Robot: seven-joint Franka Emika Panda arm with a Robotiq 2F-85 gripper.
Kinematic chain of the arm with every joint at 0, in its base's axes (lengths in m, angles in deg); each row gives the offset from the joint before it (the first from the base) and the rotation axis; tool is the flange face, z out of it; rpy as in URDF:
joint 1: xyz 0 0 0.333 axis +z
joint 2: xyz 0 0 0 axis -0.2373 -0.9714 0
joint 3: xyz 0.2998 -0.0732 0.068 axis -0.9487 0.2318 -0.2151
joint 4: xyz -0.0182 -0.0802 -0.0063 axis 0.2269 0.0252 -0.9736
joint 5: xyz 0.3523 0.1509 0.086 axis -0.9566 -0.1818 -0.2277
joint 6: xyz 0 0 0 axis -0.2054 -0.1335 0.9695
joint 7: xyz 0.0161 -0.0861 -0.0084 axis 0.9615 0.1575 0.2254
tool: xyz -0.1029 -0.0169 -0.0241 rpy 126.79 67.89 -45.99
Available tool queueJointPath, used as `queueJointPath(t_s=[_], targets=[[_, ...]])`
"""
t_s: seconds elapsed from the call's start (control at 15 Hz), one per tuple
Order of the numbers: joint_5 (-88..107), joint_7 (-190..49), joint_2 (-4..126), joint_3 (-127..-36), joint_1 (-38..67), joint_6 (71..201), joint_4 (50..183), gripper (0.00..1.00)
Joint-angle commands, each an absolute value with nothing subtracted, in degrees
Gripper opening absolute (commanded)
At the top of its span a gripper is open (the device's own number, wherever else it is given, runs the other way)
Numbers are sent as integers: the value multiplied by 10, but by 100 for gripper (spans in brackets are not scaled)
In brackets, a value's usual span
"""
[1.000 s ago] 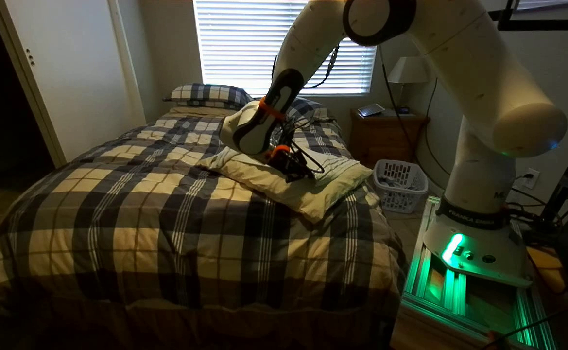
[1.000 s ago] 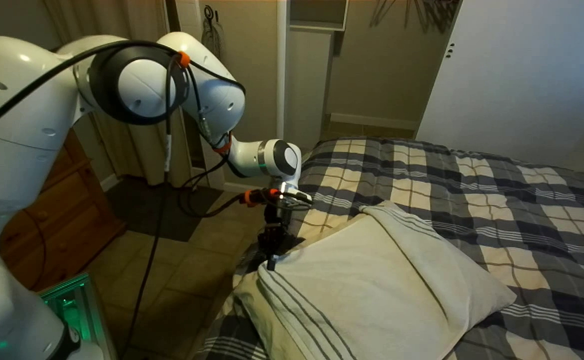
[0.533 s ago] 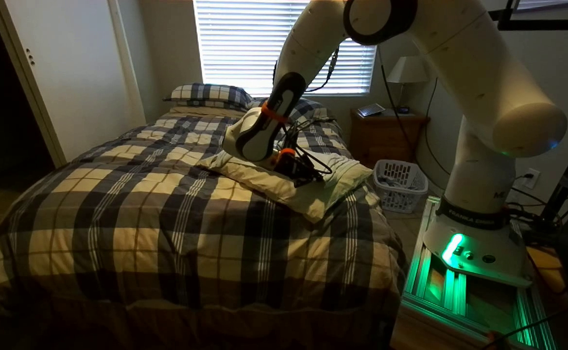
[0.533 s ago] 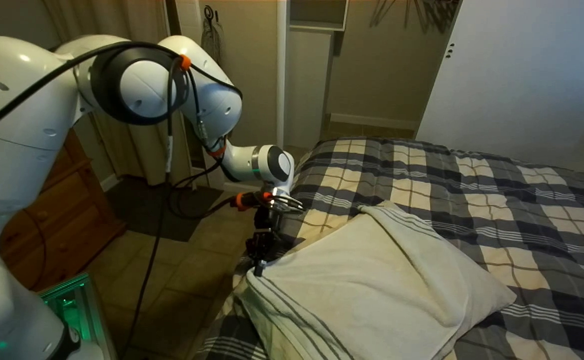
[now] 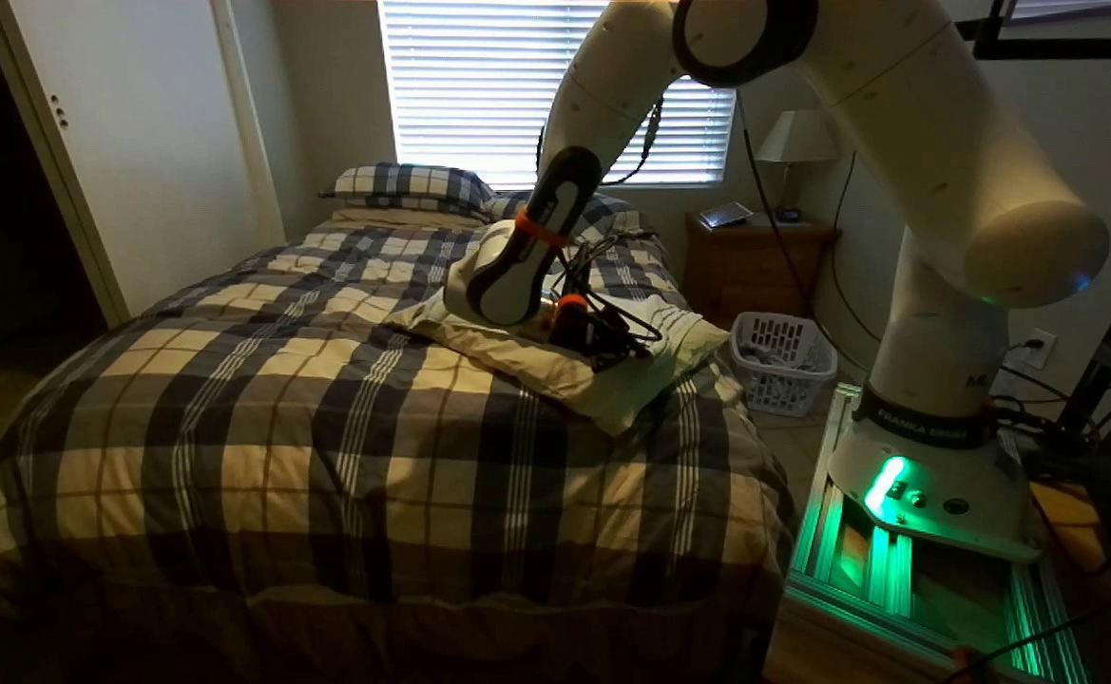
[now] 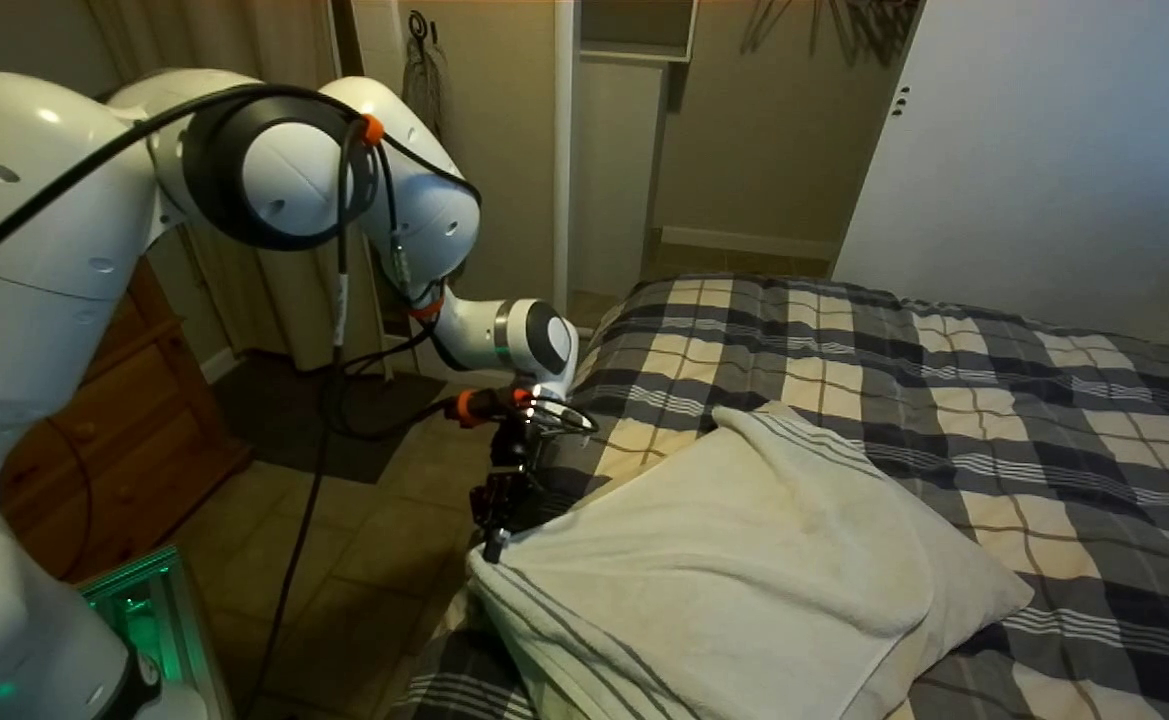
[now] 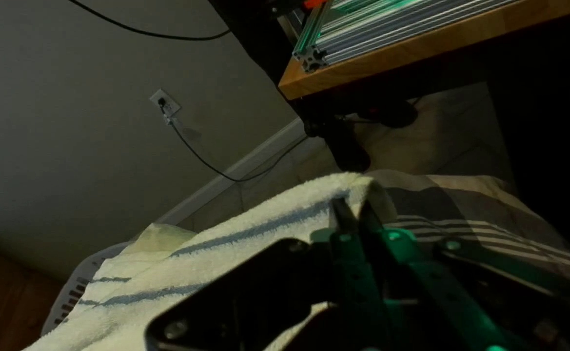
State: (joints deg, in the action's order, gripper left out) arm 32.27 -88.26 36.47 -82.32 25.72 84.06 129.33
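Arm (image 6: 289, 175) arches over, downturned gripper (image 6: 493, 550) pinching the towel (image 6: 724, 600).

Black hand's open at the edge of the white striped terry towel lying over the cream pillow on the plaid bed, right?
Not open: the wrist view shows the hand shut on the edge of the towel. It does lie over the cream pillow on the plaid bed.

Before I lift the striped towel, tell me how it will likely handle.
The towel will probably sag rather than stay flat, since it creases softly over the pillow. Its fuzzy pile should resist slipping from the jaws, which pinch its edge.
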Motion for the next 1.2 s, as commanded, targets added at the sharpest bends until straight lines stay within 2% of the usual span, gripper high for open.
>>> queueJointPath(t_s=[0.0, 0.8, 0.87, 1.0, 1.13], targets=[[307, -883, 384, -832, 249, 825, 1315, 5], [212, -971, 403, -816, 230, 850, 1335, 6], [211, -977, 406, -813, 228, 855, 1336, 31], [215, -998, 414, -804, 227, 862, 1342, 33], [220, -1022, 432, -800, 229, 870, 1354, 45]])
